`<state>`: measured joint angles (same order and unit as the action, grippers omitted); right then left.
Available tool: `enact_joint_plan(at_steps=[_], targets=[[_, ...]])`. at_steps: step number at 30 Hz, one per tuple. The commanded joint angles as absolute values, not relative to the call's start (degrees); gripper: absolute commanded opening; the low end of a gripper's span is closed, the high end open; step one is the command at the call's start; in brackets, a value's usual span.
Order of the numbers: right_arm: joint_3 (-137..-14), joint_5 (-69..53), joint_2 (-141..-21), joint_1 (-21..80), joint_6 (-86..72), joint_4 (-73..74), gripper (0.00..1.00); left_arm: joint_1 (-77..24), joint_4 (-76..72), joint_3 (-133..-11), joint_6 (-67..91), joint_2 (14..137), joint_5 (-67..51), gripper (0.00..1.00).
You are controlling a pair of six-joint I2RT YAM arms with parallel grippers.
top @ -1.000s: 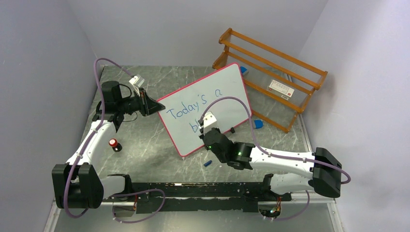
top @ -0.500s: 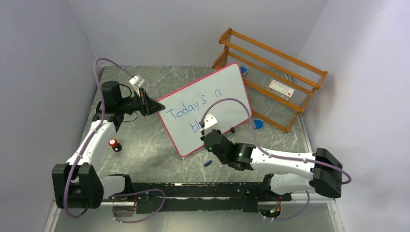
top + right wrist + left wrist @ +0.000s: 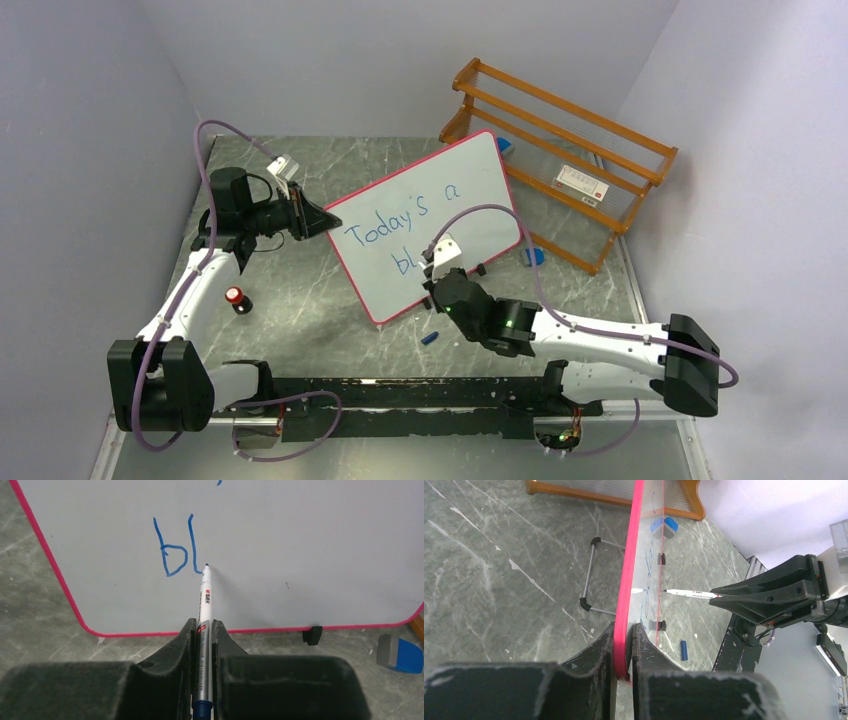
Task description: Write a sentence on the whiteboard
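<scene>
On the grey marbled table (image 3: 300,320) the large white pink-rimmed whiteboard (image 3: 470,200) is standing propped up, the left pincer (image 3: 624,640) clamping its rim, the right pincer (image 3: 202,630) clamping a slim white marker (image 3: 205,595) by the blue handwritten sentence (image 3: 400,222) "Today's a bl"

White whiteboard (image 3: 480,195) w/ pink rim; blue sentence (image 3: 385,227); grey marbled table (image 3: 320,300).

Overhead view looks down from behind; both wrist views sit close, sharing the whiteboard (image 3: 480,178).
</scene>
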<state>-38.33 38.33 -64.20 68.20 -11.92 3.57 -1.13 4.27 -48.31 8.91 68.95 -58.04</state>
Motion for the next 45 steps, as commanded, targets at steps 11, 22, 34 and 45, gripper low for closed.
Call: enact_joint_plan(at_steps=[11, 22, 34, 45], targets=[[-37.73, 39.02, -64.76, 67.46, -10.96, -1.25, 0.0, -1.36, 7.04, -47.36, 4.57, 70.05, -53.13, 0.05], [-37.28, 38.43, -66.18, 66.55, -11.25, -1.52, 0.0, -1.4, 7.2, -47.46, 4.48, 70.14, -53.15, 0.05], [-36.91, 39.87, -65.22, 65.49, -11.34, -0.84, 0.0, -1.55, 7.47, -47.52, 4.31, 70.22, -53.07, 0.05], [-37.56, 41.38, -65.89, 65.15, -11.1, -1.01, 0.0, -1.61, 7.54, -47.53, 4.14, 70.14, -52.92, 0.05]])
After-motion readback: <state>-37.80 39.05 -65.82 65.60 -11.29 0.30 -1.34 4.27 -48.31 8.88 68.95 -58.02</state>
